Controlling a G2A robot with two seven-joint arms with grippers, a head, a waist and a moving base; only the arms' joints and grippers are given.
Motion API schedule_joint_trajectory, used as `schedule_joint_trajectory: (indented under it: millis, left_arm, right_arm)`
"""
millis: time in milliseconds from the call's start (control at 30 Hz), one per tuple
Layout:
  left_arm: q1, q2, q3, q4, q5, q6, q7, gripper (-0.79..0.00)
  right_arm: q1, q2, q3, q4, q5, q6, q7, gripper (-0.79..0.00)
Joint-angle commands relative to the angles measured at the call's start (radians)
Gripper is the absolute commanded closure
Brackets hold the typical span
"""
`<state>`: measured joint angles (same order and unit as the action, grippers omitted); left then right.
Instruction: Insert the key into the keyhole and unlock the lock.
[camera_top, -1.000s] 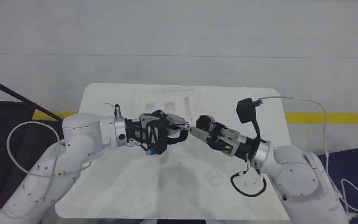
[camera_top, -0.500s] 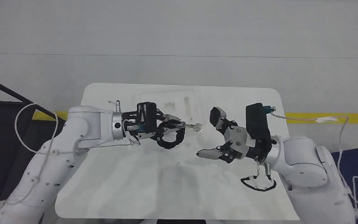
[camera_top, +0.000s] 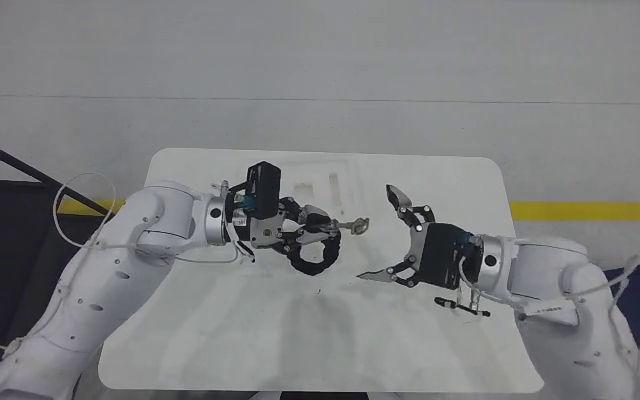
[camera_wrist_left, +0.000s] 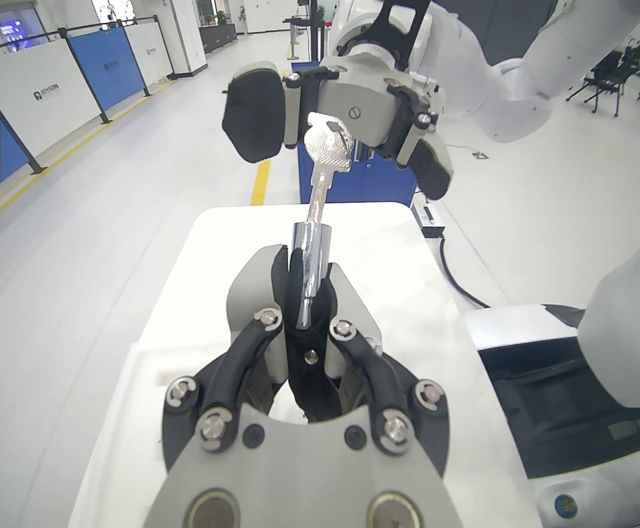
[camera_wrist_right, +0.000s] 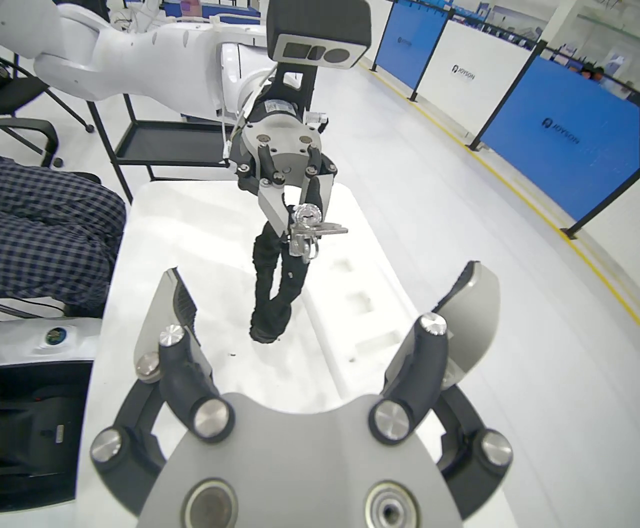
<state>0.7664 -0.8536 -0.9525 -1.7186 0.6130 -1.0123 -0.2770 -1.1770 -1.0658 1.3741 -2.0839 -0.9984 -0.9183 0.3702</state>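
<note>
My left gripper (camera_top: 318, 228) is shut on a lock, holding its chrome cylinder (camera_wrist_left: 311, 250) above the middle of the table. The lock's black cable loop (camera_top: 312, 255) hangs below the fingers. A silver key (camera_top: 352, 225) sticks out of the cylinder's keyhole, its head (camera_wrist_left: 327, 150) pointing toward the other arm. In the right wrist view the key (camera_wrist_right: 325, 230) sticks out from the cylinder's face (camera_wrist_right: 306, 214). My right gripper (camera_top: 377, 232) stands open a short way to the right of the key, touching nothing.
A white foam tray (camera_top: 320, 180) with shallow recesses lies on the far part of the white table (camera_top: 200, 330), under and behind the lock. The table's rounded edges are close on both sides.
My right gripper, which was closed in on the key a second ago, has opened and drawn back to the right. The key stays in the lock. The left wrist has turned noticeably.
</note>
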Motion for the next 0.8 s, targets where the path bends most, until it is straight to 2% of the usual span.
schedule_joint_trajectory:
  millis: [0, 133, 333, 533, 767]
  left_arm:
    - [-0.013, -0.001, 0.02, 0.011, -0.047, 0.0, -0.015, 0.0]
    - [-0.042, -0.002, 0.05, 0.042, -0.109, 0.0, -0.04, 0.0]
    - [-0.059, -0.007, 0.083, 0.104, -0.197, 0.0, -0.055, 0.0]
    - [-0.078, -0.018, 0.102, 0.159, -0.22, 0.0, -0.059, 0.0]
    - [-0.092, -0.03, 0.116, 0.167, -0.199, 0.0, -0.06, 0.0]
  right_arm:
    - [0.005, -0.001, -0.008, -0.007, -0.102, -0.007, -0.057, -0.785]
    - [0.012, -0.003, -0.034, -0.016, -0.288, 0.0, -0.158, -0.785]
    - [0.002, -0.001, -0.062, -0.043, -0.476, 0.042, -0.287, -0.785]
    - [-0.013, 0.002, -0.091, -0.059, -0.545, 0.048, -0.331, -0.785]
    - [0.002, 0.001, -0.129, -0.054, -0.588, 0.072, -0.32, -0.785]
